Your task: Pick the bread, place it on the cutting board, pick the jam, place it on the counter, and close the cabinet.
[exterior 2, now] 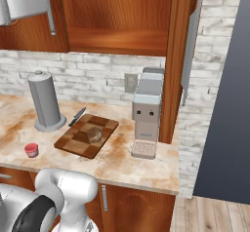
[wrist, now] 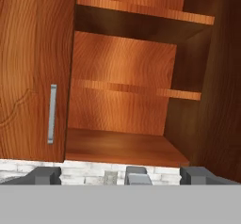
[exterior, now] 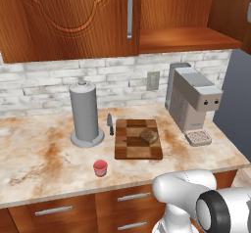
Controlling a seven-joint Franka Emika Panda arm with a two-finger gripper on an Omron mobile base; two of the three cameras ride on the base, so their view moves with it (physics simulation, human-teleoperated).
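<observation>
The cabinet [wrist: 122, 105] stands open on its right half, its wooden shelves bare; its left door with the silver bar handle [wrist: 52, 114] is shut. The gripper [wrist: 120, 175] faces the opening with fingers spread wide, grasping nothing. Below, the dark mottled bread [exterior: 149, 137] lies on the checkered cutting board [exterior: 127, 149]. The red jam [exterior: 100, 168] sits on the counter [exterior: 44, 153] just beside the board's front left corner.

Base views flank counter [exterior: 39, 153]; hand view faces cabinet [wrist: 122, 105].
</observation>
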